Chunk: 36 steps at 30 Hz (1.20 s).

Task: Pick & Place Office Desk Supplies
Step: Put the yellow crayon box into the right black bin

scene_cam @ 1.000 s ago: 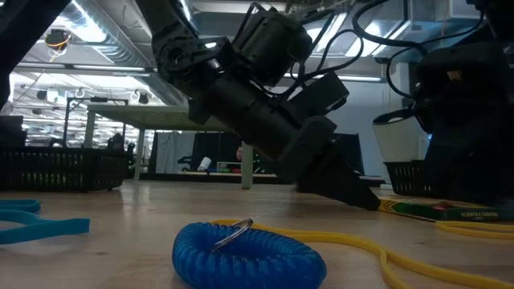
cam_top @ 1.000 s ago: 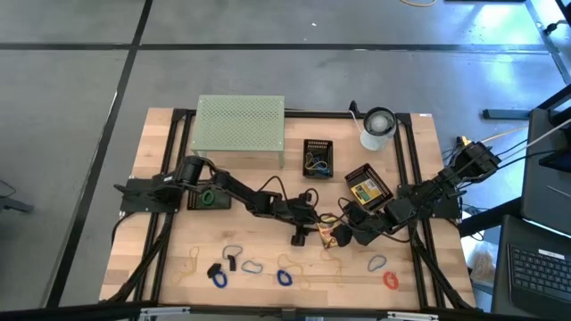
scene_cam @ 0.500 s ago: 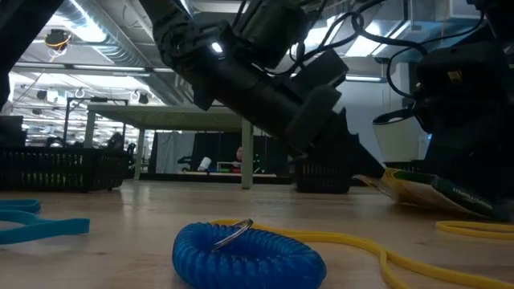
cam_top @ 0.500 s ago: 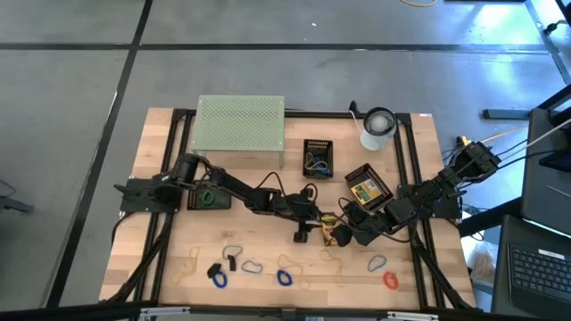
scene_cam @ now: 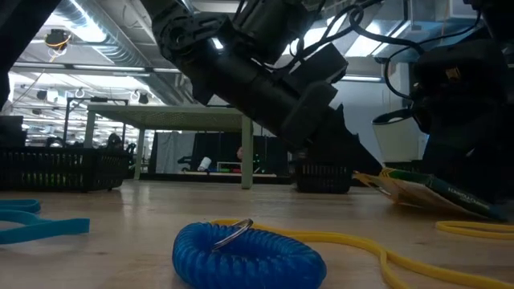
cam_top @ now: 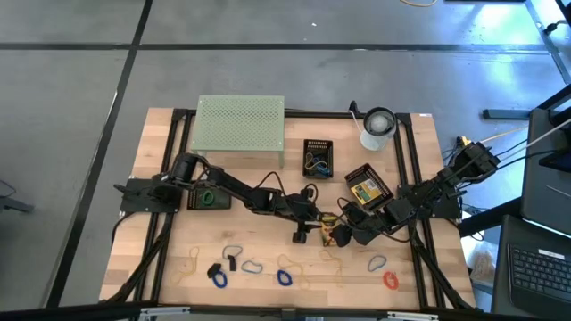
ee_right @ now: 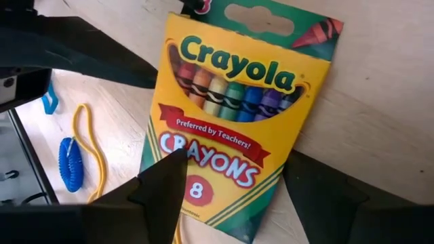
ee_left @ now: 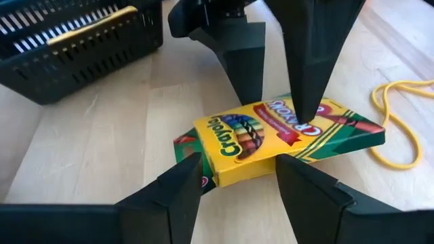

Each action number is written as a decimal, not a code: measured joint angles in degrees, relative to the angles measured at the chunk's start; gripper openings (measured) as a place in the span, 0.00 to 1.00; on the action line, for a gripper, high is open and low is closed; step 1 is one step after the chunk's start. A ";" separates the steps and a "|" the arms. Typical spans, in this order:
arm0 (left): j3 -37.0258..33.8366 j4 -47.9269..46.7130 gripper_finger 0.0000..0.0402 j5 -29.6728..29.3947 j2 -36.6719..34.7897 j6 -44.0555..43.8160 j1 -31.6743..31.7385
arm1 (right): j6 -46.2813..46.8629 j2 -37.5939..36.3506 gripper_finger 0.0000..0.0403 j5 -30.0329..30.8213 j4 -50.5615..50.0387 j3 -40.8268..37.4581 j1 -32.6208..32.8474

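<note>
Pale wood table (cam_top: pixel 161 267), industrial hall behind — yellow crayon box (ee_left: pixel 285 135) between both pincers.

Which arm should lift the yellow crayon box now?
Left, probably. The right gripper sits on the yellow cardboard crayon box, whose one end is tilted off the wooden table; the left gripper has part-open fingers gripping that raised end.
</note>
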 joint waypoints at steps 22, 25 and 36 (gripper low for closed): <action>0.04 4.78 0.46 -0.54 0.02 1.43 -0.07 | -1.91 -2.05 0.60 -2.19 -2.47 0.09 -0.11; 0.04 4.82 0.46 -0.23 0.02 1.26 -0.11 | -2.83 -2.09 0.60 -4.80 -2.91 0.15 -0.62; 0.07 -0.94 0.46 -0.37 0.02 0.44 -0.13 | -5.62 -5.26 0.60 -7.94 -6.94 0.15 -2.84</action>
